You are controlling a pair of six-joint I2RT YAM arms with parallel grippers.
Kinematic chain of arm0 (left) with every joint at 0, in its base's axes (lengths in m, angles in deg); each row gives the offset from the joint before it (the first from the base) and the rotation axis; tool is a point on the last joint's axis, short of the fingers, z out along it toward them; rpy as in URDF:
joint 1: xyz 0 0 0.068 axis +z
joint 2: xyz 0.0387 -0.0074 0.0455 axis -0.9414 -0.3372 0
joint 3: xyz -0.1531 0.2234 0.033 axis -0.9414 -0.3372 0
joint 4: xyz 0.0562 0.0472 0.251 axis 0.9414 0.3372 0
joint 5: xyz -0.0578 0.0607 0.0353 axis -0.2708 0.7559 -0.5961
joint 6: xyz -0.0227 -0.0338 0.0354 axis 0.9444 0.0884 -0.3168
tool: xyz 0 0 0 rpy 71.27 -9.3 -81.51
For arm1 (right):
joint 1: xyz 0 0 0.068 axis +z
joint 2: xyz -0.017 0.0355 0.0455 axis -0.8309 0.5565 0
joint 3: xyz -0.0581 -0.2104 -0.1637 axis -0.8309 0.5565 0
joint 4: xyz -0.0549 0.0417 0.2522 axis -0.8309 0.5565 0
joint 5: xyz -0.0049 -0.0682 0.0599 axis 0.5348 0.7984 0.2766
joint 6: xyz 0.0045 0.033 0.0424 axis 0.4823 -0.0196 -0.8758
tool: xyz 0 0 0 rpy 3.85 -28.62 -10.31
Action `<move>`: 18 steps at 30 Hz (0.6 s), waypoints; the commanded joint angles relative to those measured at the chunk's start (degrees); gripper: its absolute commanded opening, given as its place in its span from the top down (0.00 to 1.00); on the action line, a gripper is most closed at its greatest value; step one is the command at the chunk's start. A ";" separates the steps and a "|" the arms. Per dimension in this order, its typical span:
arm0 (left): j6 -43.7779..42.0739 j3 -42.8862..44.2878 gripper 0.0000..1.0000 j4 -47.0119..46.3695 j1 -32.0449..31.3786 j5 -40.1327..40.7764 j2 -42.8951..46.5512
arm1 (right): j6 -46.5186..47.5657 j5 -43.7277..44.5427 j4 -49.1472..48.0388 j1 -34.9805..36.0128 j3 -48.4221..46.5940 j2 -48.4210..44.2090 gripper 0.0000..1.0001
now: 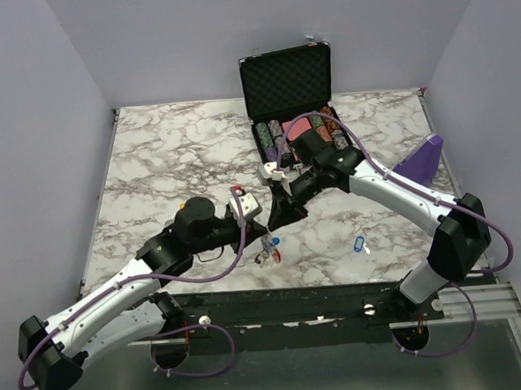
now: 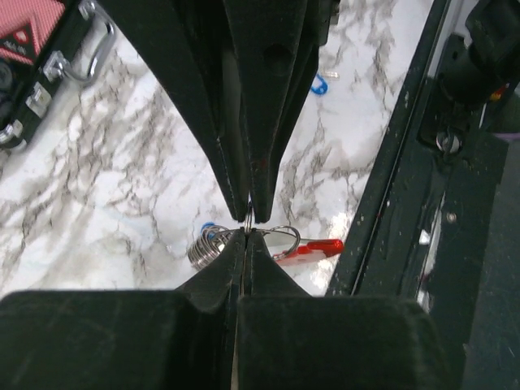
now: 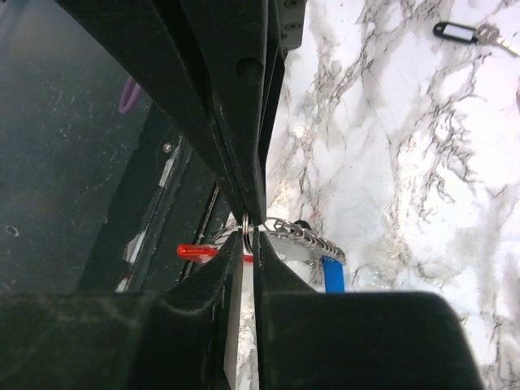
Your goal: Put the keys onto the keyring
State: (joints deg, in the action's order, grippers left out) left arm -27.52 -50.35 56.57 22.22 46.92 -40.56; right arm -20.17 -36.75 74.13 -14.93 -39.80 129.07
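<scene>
left hand [image 2: 246,237] is pinching fully shut, its tips closing on a thin silver loop that looks to be part of the keyring [image 2: 313,248]. right hand [image 3: 246,245] is meeting it tip to tip from the far right, its jaws standing very narrow with a sliver of light between them. whether it is gripping that loop or only touching it, i cannot tell.

the keyring is sitting between the two hands, close to the near edge of the table [image 1: 170,156] and about midway across. its red part and silver coil are sticking out to either side, and a blue-tagged key [image 3: 333,275] is lying against it. another key [image 1: 361,242] is lying loose on the table to the right, well apart.

the step in hand seems to be sharing the ring between the hands, so one is steadying it while the other is working its opening. doing this well is calling for one firm hold at all times. any regrip should go slowly and straight along the fingers, so the thin wire is not twisting free or slipping over the near edge.
</scene>
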 commanded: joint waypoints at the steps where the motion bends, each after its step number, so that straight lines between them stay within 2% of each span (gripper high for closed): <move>1: 4.44 -7.21 1.00 -11.63 -0.09 1.54 5.98 | -2.14 -3.09 -1.36 0.23 -1.52 0.12 0.70; 3: 6.82 -12.48 1.00 -19.19 -0.09 2.87 10.55 | -3.19 -5.47 -1.80 -0.30 -1.52 0.12 0.54; 5: 8.85 -17.32 1.00 -25.60 -0.09 4.01 14.42 | -3.72 -7.49 -1.89 -1.17 -1.60 -0.06 0.46; 9: 12.98 -26.37 1.00 -39.23 -0.09 5.68 20.14 | -5.83 -9.87 -3.55 -2.14 -1.25 -0.67 0.44; 18: 15.88 -29.46 1.00 -44.26 -0.09 5.77 22.70 | -16.29 -11.45 -14.54 -2.23 3.05 -0.76 0.44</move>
State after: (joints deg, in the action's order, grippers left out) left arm -14.16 -78.98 20.59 22.22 51.84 -19.12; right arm -30.75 -45.45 65.32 -17.16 -38.40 129.05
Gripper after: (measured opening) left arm 0.009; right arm 0.557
